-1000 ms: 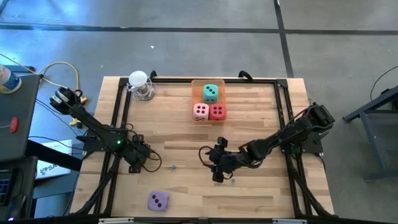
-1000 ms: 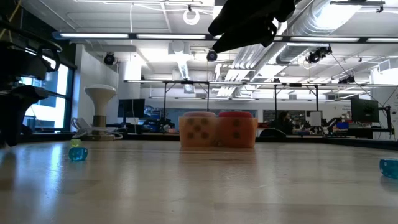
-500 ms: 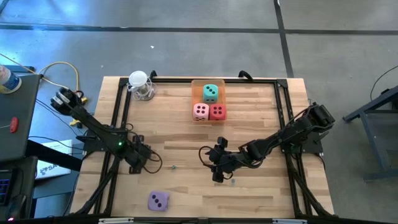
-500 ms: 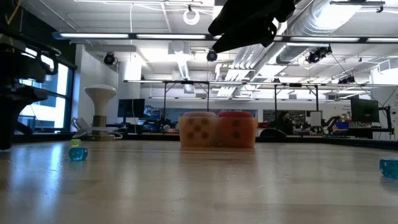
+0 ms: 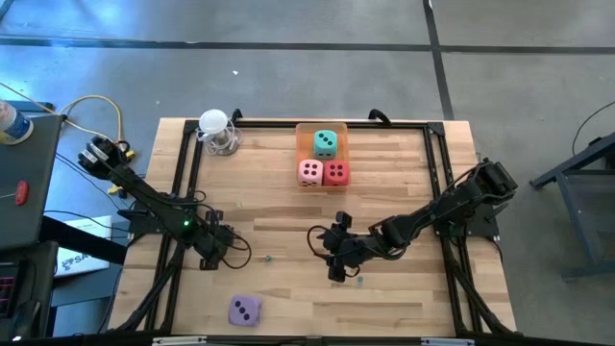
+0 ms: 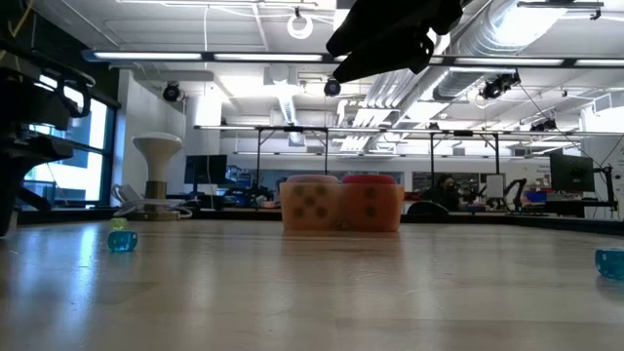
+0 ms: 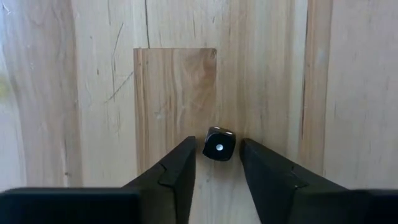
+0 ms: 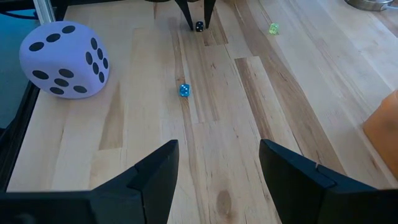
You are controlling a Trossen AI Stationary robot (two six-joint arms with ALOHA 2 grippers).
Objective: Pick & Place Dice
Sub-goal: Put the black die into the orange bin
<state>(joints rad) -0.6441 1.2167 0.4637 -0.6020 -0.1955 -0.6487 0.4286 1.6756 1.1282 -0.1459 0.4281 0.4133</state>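
Note:
In the high view the teal-green die (image 5: 327, 142) sits on an orange square (image 5: 306, 141) near the table's far edge. The pink die (image 5: 310, 172) and red die (image 5: 335, 173) stand side by side on the same square, just in front of the teal one. The purple die (image 5: 244, 309) rests near the near edge, left of centre. My left gripper (image 5: 221, 241) is low over the table and open, its fingertips (image 7: 219, 149) on either side of a tiny black die (image 7: 219, 144) without touching it. My right gripper (image 5: 325, 252) hovers mid-table, open, pointing toward the purple die (image 8: 62, 51).
A white stand (image 5: 217, 132) sits at the far left corner. Tiny beads lie about: a blue one (image 8: 184, 90) and a green one (image 8: 273, 28). A black frame (image 5: 437, 173) borders the table. Bare wood lies between the two grippers and the stacked dice.

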